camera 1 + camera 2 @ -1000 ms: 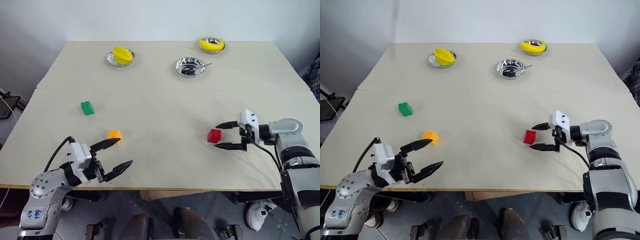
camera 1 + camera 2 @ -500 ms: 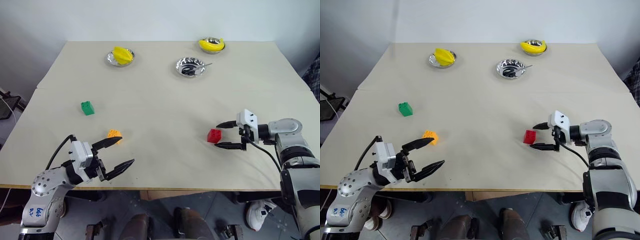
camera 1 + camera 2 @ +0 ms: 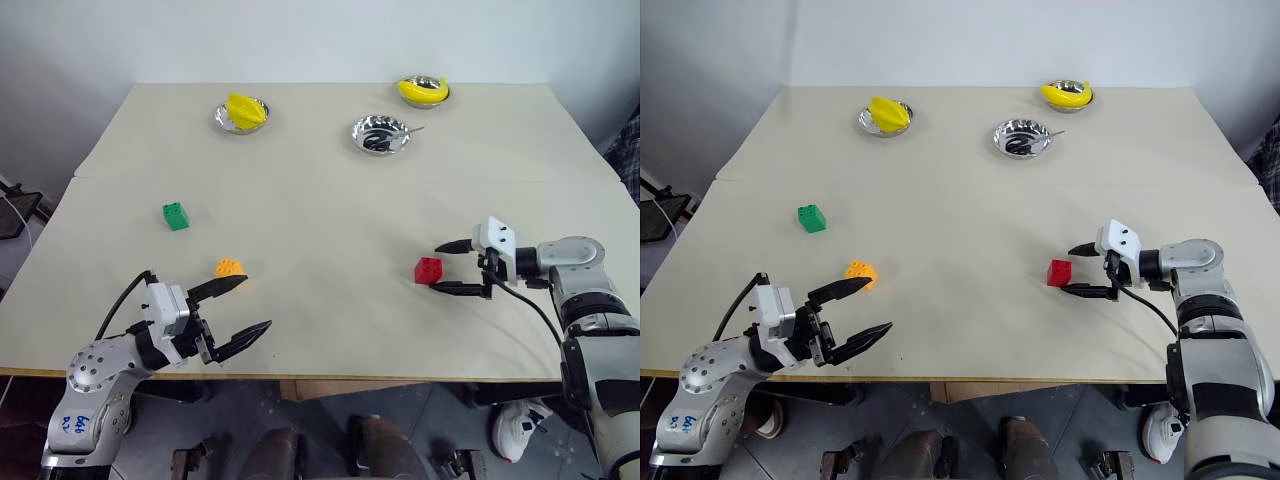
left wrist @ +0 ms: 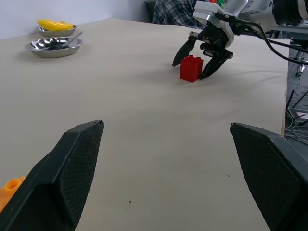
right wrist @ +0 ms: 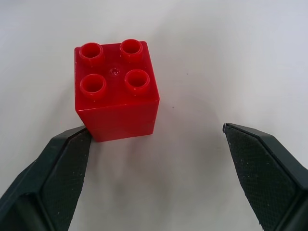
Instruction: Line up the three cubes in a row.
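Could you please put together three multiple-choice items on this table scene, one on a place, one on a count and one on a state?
1. Which block lies nearest the right gripper?
A. the red cube
B. the green cube
C. the orange cube

2. How many metal bowls hold a yellow fruit?
A. none
B. two
C. three

3. How do the left gripper fingers stand?
A. shut on a block
B. shut on nothing
C. open, holding nothing

Answers: 1 A, the red cube sits just off the open right fingers. 2 B, the third bowl holds no fruit. 3 C, wide apart over bare table.
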Available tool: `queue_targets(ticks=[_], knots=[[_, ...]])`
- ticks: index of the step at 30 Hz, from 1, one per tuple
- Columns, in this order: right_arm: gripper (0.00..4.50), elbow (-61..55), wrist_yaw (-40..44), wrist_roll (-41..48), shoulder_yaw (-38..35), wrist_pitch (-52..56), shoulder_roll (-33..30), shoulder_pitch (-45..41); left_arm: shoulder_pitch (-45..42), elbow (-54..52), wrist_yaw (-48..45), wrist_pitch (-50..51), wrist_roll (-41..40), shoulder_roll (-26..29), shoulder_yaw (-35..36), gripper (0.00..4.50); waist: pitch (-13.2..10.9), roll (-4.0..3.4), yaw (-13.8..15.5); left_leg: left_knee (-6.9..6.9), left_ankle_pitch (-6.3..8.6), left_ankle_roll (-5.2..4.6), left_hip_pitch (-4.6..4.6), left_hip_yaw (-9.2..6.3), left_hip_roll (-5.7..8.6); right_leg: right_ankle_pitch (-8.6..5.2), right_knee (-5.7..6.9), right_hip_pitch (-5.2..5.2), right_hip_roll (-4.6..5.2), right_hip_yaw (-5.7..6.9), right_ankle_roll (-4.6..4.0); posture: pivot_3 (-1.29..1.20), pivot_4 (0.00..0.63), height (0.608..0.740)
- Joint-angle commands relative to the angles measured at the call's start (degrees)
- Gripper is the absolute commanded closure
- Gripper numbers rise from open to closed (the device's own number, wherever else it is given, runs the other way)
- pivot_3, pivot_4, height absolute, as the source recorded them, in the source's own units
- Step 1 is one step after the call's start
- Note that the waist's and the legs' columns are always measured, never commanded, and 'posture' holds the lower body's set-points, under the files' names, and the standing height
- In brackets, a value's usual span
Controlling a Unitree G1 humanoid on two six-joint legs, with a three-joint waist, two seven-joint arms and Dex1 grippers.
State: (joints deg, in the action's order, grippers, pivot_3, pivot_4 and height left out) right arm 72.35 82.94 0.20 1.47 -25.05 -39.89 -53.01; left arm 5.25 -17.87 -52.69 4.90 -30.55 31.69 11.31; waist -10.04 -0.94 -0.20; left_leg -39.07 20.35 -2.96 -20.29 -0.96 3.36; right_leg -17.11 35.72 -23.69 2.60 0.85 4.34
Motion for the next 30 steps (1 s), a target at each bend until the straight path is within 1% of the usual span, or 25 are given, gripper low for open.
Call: queue_targets(ticks=[1,4,6,8,10,13,15,17,19,21,23,27,30], knots=[[0.01,0.4,-0.8,-0.7,-0.8,-0.2,-1.5,-0.7,0.1,-1.7,-0.1,-0.6,-0.4,0.2,0.2,0.00,0.0,0.00,0.0,0.00,0.00,0.00,0.00,0.00,0.00,0.00,0.00,0.00,0.00,0.00,0.00,0.00,0.150,0.740],[0.01,0.4,0.3,0.2,-1.8,-0.2,-2.1,-0.9,0.3,-1.6,-0.1,-0.6,-0.4,0.2,0.3,0.00,0.0,0.00,0.0,0.00,0.00,0.00,0.00,0.00,0.00,0.00,0.00,0.00,0.00,0.00,0.00,0.00,0.150,0.740],[0.01,-0.3,6.3,3.6,-4.4,0.6,-3.7,-0.6,1.8,-1.6,0.5,-1.0,-0.5,0.1,1.9,0.00,0.0,-0.01,0.1,0.00,0.00,0.00,0.00,0.00,0.00,0.00,0.00,0.00,0.00,0.00,0.00,0.00,0.150,0.740],[0.01,-2.7,9.3,9.3,-5.6,2.1,-5.4,1.0,4.2,-1.3,1.2,-1.5,-0.7,0.2,4.7,0.00,0.0,-0.06,0.1,0.02,0.00,0.00,-0.02,0.00,0.00,0.00,-0.02,-0.02,0.00,0.00,0.00,0.00,0.150,0.740],[0.01,-5.8,9.6,14.2,-5.9,3.7,-6.9,3.2,7.0,-0.9,1.9,-2.1,-1.1,0.2,7.8,0.00,0.0,-0.06,0.1,0.10,0.01,0.00,-0.02,-0.04,-0.01,0.00,-0.06,-0.03,0.00,0.02,0.00,0.00,0.150,0.740],[0.01,-13.3,9.6,22.1,-4.7,6.0,-9.7,8.9,10.6,0.6,2.4,-4.4,-0.5,-0.4,11.9,0.00,0.0,-0.06,0.1,0.18,0.03,-0.01,-0.02,-0.04,-0.03,-0.01,-0.14,-0.04,0.00,0.04,-0.01,0.00,0.150,0.740],[0.01,-21.7,9.6,29.6,-4.5,8.4,-11.8,15.5,13.0,2.3,3.4,-5.7,-0.5,-1.3,15.0,0.00,0.0,-0.06,0.2,0.16,0.03,-0.02,-0.02,-0.04,-0.03,-0.01,-0.17,-0.01,0.00,0.04,-0.01,0.00,0.150,0.740],[0.01,-35.0,9.6,39.2,-5.1,11.4,-14.0,26.7,15.7,5.3,4.7,-7.2,-0.4,-2.8,18.5,0.00,-0.1,-0.12,0.5,0.15,0.05,-0.06,-0.01,-0.03,-0.04,-0.01,-0.18,0.02,0.01,0.02,-0.01,0.00,0.150,0.740],[0.01,-45.9,9.6,44.9,-4.7,12.7,-15.4,36.2,17.4,8.4,6.0,-8.2,-0.5,-4.1,21.2,0.00,-0.1,-0.09,0.6,0.18,0.11,-0.09,0.00,-0.09,-0.08,-0.02,-0.19,0.04,0.00,0.04,-0.02,0.00,0.150,0.740],[0.01,-51.9,9.6,47.4,-5.0,13.5,-14.9,41.0,18.2,12.0,6.2,-9.4,-0.1,-4.6,22.6,0.00,-0.1,-0.05,0.6,0.22,0.14,-0.14,-0.03,-0.08,-0.08,-0.04,-0.22,0.02,-0.01,0.03,-0.04,0.00,0.150,0.740],[0.01,-55.1,9.6,48.2,-5.0,13.5,-14.2,43.2,18.9,15.8,5.3,-11.0,0.7,-4.5,23.4,0.00,-0.2,-0.02,0.3,0.17,0.23,-0.32,0.00,0.02,-0.07,-0.05,-0.24,0.06,-0.01,-0.07,-0.06,0.00,0.150,0.740],[0.01,-56.6,9.6,47.9,-5.0,13.0,-13.1,43.4,19.5,20.8,3.2,-13.5,1.0,-3.8,23.9,0.00,-0.2,0.13,0.2,0.09,0.27,-0.58,0.14,0.18,-0.07,-0.08,-0.28,0.24,0.03,-0.18,-0.15,0.00,0.150,0.740],[0.01,-55.5,9.6,47.2,-4.5,13.4,-12.4,42.1,18.8,20.8,2.8,-13.8,0.8,-3.2,23.4,0.00,-0.2,0.20,0.4,0.09,0.26,-0.57,0.12,0.16,-0.07,-0.08,-0.24,0.20,0.04,-0.17,-0.17,0.00,0.150,0.740]])
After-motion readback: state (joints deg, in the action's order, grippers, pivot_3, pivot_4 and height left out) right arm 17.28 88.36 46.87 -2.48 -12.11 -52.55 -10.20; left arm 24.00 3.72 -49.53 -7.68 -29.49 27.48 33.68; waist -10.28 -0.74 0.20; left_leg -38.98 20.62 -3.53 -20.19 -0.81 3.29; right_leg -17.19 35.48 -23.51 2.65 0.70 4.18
